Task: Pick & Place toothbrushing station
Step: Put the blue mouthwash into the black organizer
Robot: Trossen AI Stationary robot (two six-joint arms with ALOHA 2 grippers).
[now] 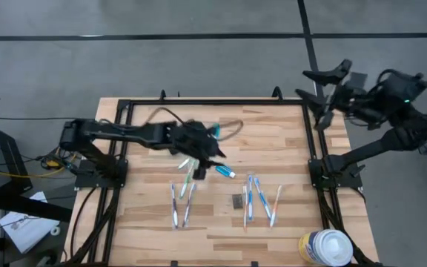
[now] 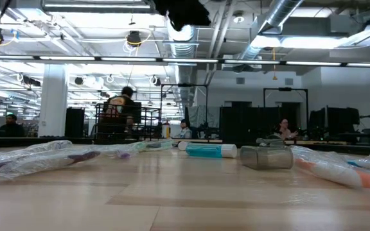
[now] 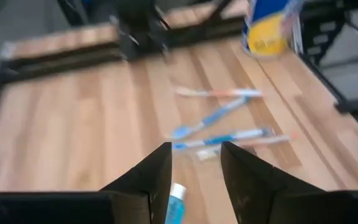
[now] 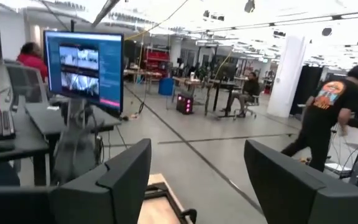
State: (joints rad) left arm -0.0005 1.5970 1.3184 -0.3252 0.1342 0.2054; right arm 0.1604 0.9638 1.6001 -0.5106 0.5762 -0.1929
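Observation:
My left gripper [image 1: 210, 152] hangs open above the middle of the table; the low view shows it dark at the top [image 2: 182, 9]. A blue-and-white toothpaste tube [image 1: 226, 172] lies flat just below and ahead of it, and shows between the fingers in the left wrist view [image 3: 176, 202]. Slim toothbrushes lie flat in a left group [image 1: 181, 199] and a right group [image 1: 262, 199]. The black mesh caddy does not show. My right gripper [image 1: 319, 87] is open and empty, off the table's far right corner.
A small dark grey block [image 1: 237, 200] lies between the two toothbrush groups. A large white-lidded round canister [image 1: 325, 247] stands at the near right corner. A black frame [image 1: 213, 102] runs along the table's far edge. People stand in the room beyond.

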